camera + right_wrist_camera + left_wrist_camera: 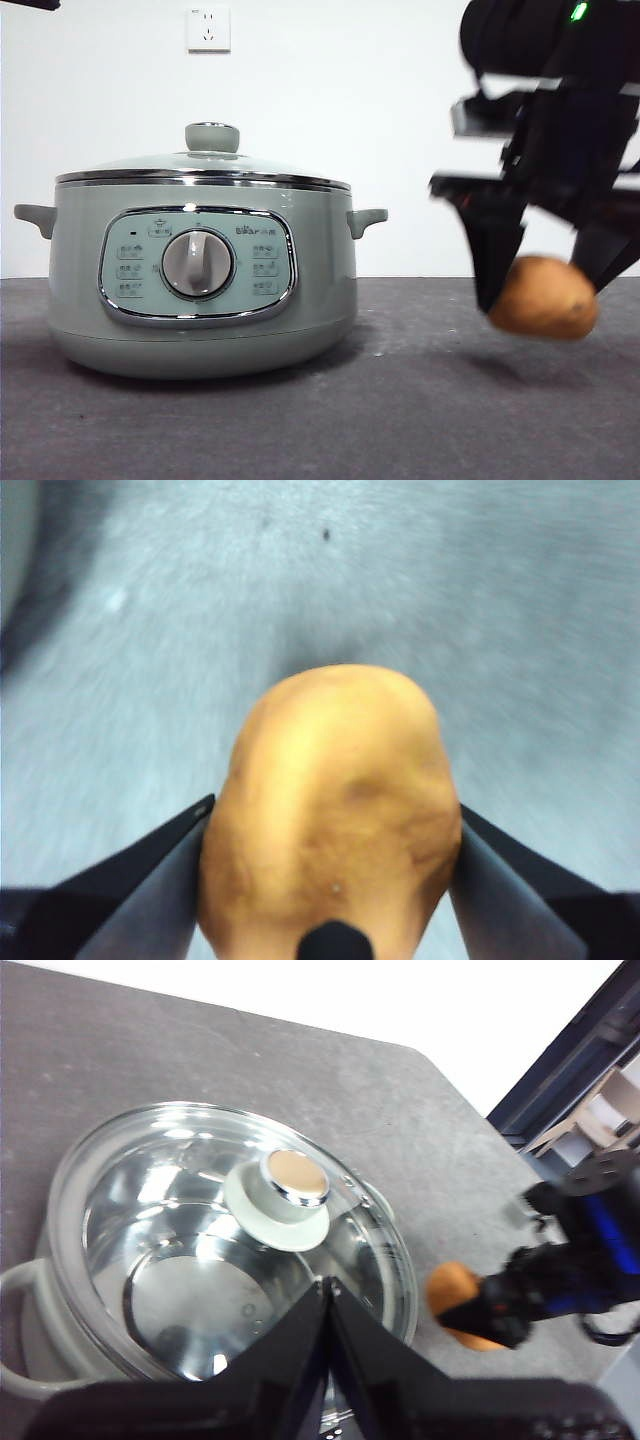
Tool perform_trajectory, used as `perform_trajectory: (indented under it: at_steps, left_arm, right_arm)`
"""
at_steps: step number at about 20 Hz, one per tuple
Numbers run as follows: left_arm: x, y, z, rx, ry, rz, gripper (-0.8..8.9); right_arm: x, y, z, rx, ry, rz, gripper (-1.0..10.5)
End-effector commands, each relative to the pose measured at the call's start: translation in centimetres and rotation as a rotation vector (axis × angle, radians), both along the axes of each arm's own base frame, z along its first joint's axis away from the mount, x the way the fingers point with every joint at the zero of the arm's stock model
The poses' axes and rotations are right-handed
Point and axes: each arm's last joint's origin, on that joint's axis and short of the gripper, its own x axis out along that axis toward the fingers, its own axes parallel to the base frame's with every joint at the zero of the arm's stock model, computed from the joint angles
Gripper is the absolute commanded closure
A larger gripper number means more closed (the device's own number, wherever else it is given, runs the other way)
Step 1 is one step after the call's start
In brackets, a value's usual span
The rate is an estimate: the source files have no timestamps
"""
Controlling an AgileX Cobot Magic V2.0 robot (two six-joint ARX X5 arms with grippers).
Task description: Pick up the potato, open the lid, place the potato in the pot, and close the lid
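Note:
The sage-green pot [200, 270] stands left of centre on the table, and its glass lid [205, 165] with the pale green knob [212, 137] sits closed on it. To the right of the pot, my right gripper [545, 285] is shut on the orange-brown potato [545, 298] and holds it a little above the table. The right wrist view shows the potato [330, 820] pinched between both jaws. My left gripper [328, 1295] hangs shut above the lid [230, 1230], well up and to the left of the knob [280, 1200]. That view also shows the potato [452, 1298] in the other arm's gripper.
A dark grey table [400, 420] carries everything, with a white wall and a socket [208, 28] behind. The table's far edge and a dark frame [570, 1070] show in the left wrist view. The pot's side handles [366, 220] stick out.

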Motion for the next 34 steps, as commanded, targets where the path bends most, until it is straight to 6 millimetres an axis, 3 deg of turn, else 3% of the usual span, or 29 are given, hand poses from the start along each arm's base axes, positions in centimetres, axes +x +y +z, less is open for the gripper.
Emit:
perform_trajectory:
  at_steps: [1,5,9,15,19,23,25,27,28,31,34]
  left_arm:
    - [0.6,-0.2,-0.1,0.024,-0.015,-0.009,7.62]
    - [2.8,-1.7,-0.9,0.044,0.016,-0.042,4.59]
    - [5.1,-4.7,-0.5,0.165,0.012,-0.028,4.62]
    - [8.7,-9.5,0.8,0.351,-0.047,-0.002,4.63]
    - [10.8,-11.3,-0.8,0.434,-0.015,0.006,4.63]
    - [11.8,-11.8,-2.5,0.472,0.035,-0.007,4.63]
    - [11.8,-11.8,-2.5,0.479,0.034,0.005,5.06]
    - [11.7,-11.8,-2.5,0.487,0.032,0.002,7.52]
    - [11.7,-11.8,-2.6,0.489,0.035,0.002,8.22]
    - [11.8,-11.8,-2.5,0.485,0.027,0.004,8.21]
    - [11.9,-11.9,-1.2,0.466,-0.007,0.013,8.21]
  right_arm:
    - [-1.3,-0.8,2.0,0.002,-0.027,0.025,9.6]
    - [-3.3,-1.9,4.9,0.052,-0.118,0.024,9.6]
    - [-4.3,-2.5,6.4,0.087,-0.182,0.021,9.6]
    - [-4.5,-2.7,6.4,0.077,-0.167,0.021,9.6]
    - [-4.5,-2.7,6.4,0.074,-0.169,0.019,9.6]
    - [-4.5,-2.7,6.4,0.075,-0.17,0.018,9.6]
    - [-4.5,-2.8,6.4,0.055,-0.18,0.006,9.6]
    - [-4.5,-2.8,6.4,0.041,-0.189,-0.003,9.6]
    - [-4.5,-2.8,6.4,0.038,-0.191,-0.005,9.6]
    - [-4.5,-2.8,6.4,0.039,-0.191,-0.005,9.6]
    - [-4.4,-2.8,6.5,0.046,-0.197,-0.003,9.6]
